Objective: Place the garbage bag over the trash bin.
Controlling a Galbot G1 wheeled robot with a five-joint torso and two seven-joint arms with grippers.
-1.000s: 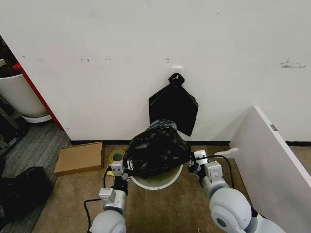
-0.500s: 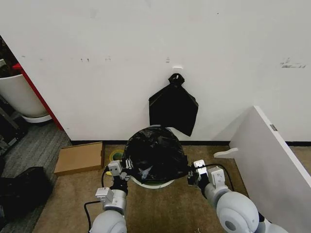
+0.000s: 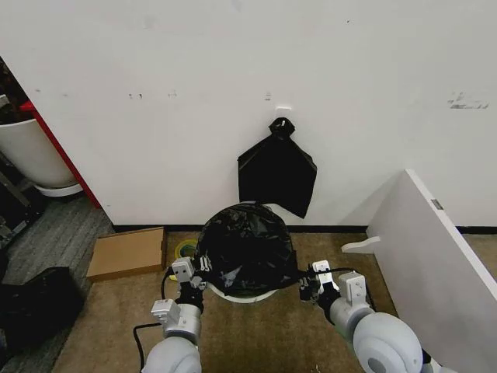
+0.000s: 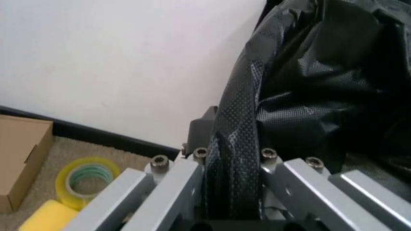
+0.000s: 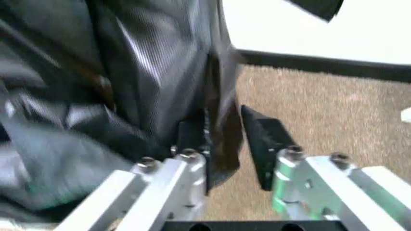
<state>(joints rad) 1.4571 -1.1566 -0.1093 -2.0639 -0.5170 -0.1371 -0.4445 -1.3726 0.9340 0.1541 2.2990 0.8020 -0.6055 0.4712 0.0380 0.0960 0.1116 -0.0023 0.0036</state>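
Observation:
The glossy black garbage bag (image 3: 247, 247) is draped over the trash bin, whose cream-white rim (image 3: 242, 296) shows as a sliver at the near side. My left gripper (image 3: 202, 270) is at the bag's left edge and is shut on a stretched fold of the bag (image 4: 232, 144). My right gripper (image 3: 304, 285) is at the bag's right edge. Its black fingers (image 5: 262, 139) stand apart, and a fold of the bag (image 5: 222, 130) hangs between them.
A flat black bundle (image 3: 276, 172) hangs from a wall hook behind the bin. A cardboard box (image 3: 128, 252), a tape roll (image 4: 86, 179) and a yellow sponge (image 4: 48, 219) lie to the left. A white board (image 3: 435, 256) leans at the right, and a white tub (image 3: 31, 155) stands at the far left.
The bag has been pulled down from a tilted heap to cover the bin's mouth. My right gripper has moved lower and nearer to me.

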